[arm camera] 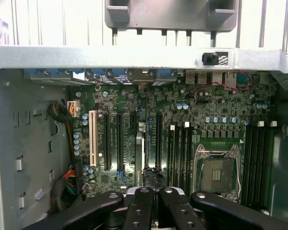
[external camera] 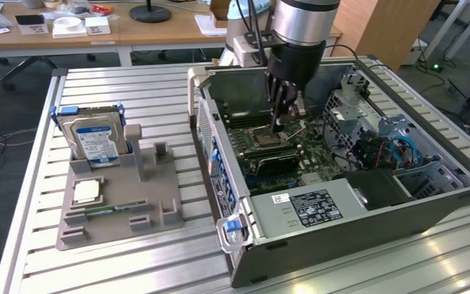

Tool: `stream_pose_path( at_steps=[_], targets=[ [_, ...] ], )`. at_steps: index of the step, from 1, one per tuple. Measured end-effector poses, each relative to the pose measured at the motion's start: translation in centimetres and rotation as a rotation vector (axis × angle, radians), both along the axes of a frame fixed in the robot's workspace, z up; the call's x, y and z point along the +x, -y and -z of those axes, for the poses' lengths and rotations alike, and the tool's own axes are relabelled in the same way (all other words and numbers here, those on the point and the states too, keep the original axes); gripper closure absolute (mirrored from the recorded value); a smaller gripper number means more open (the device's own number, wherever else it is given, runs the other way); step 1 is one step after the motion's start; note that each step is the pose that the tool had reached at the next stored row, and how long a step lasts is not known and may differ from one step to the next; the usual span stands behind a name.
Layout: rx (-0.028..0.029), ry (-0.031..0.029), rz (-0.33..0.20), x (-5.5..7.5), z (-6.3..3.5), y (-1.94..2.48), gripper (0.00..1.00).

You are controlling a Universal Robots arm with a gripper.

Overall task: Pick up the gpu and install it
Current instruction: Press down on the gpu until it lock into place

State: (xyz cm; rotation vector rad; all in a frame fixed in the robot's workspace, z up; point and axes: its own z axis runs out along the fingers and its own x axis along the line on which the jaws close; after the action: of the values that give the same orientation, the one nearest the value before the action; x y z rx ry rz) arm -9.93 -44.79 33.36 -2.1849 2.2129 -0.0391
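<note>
Table is carrying the open computer case, lying on its side, with a grey parts tray on the exterior view's left. The tray is holding a hard drive upright, and its neighbouring upright slot is sitting vacant. The motherboard is facing up inside the case.

The gpu is standing on edge on the board, beside the CPU socket and memory slots. It is reading as a thin dark strip in the wrist view.

The gripper is hanging inside the case right above it, fingers pressed together. Whether they are touching the card, can't tell.

Judging the step as install, seating stage. Finishing it is calling for a straight downward push, with the card staying square in its slot.

The exterior view is giving the arm's height, the tray and the card's flat side. The wrist view is giving slot alignment and the rear ports.
</note>
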Motion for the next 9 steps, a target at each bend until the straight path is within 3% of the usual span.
stream_pose_path(
  at_steps=[9],
  targets=[
    [0.0001, 0.0, 0.0, 0.34, 0.01, 0.0, 0.89]
  ],
)
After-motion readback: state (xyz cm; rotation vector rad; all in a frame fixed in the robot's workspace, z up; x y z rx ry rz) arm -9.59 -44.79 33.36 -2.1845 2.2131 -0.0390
